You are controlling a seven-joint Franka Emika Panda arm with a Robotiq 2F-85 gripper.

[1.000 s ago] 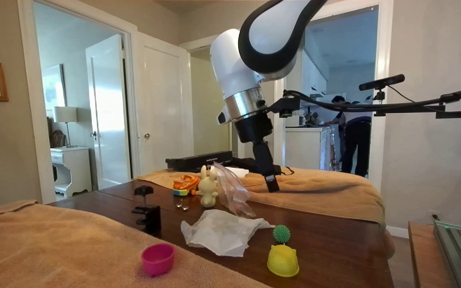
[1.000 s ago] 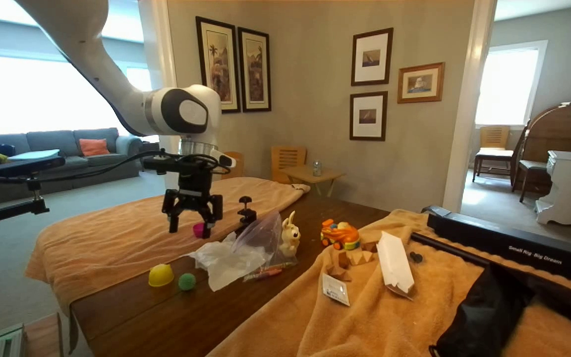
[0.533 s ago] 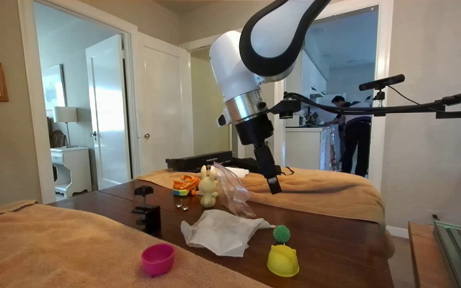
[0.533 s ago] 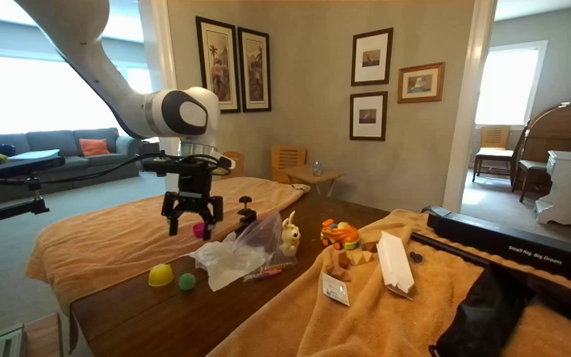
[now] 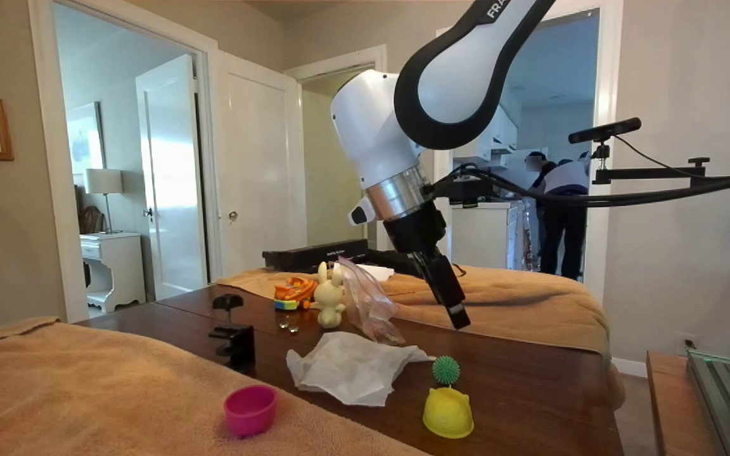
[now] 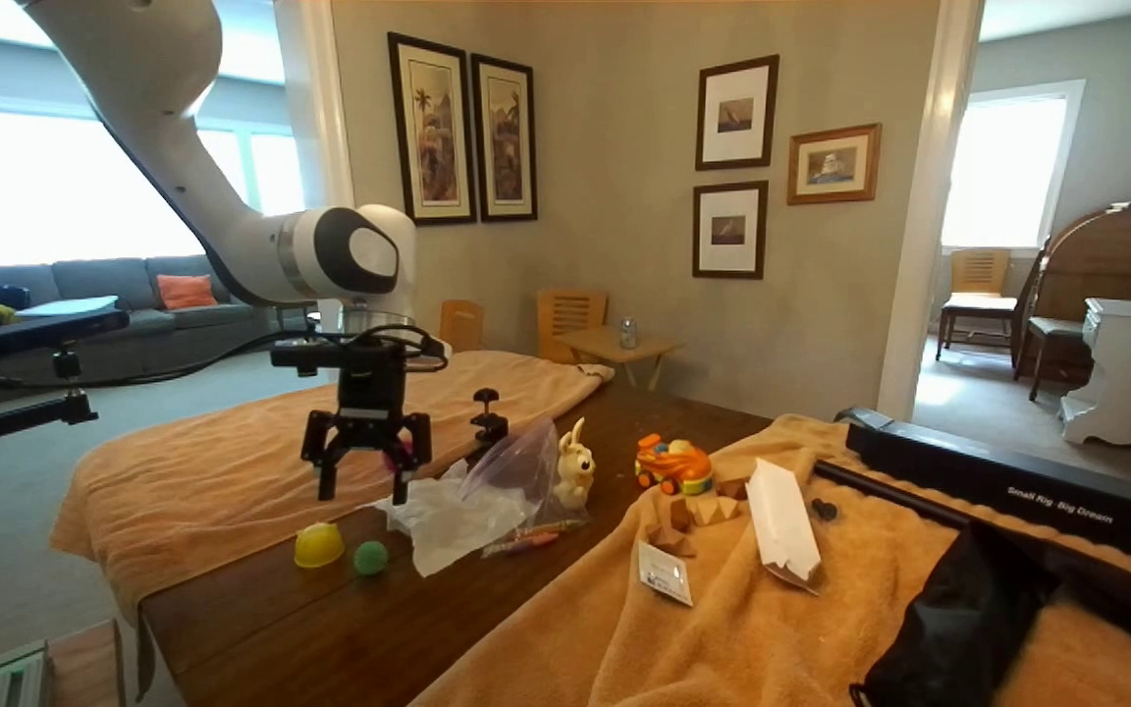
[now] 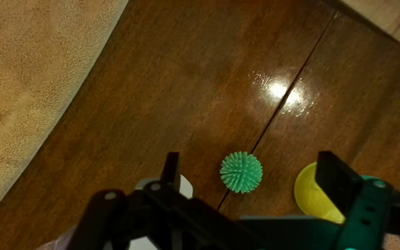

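Observation:
My gripper is open, its fingers wide apart with nothing between them. It hangs in the air above the table in both exterior views. Below it, a spiky green ball rests on the brown wood and appears in the gap between the fingers in the wrist view. Beside that ball sits a yellow cup with small ear-like points, upside down, partly hidden behind a finger in the wrist view. A crumpled white sheet lies close by on the ball's other side.
A pink cup stands on an orange towel. A black clamp, a cream rabbit figure, a clear plastic bag and an orange toy vehicle are on the table. A second towel holds a white box.
The arm has come down, bringing the gripper lower and closer to the ball and the yellow cup. Its fingers have stayed apart. The objects on the table have not moved.

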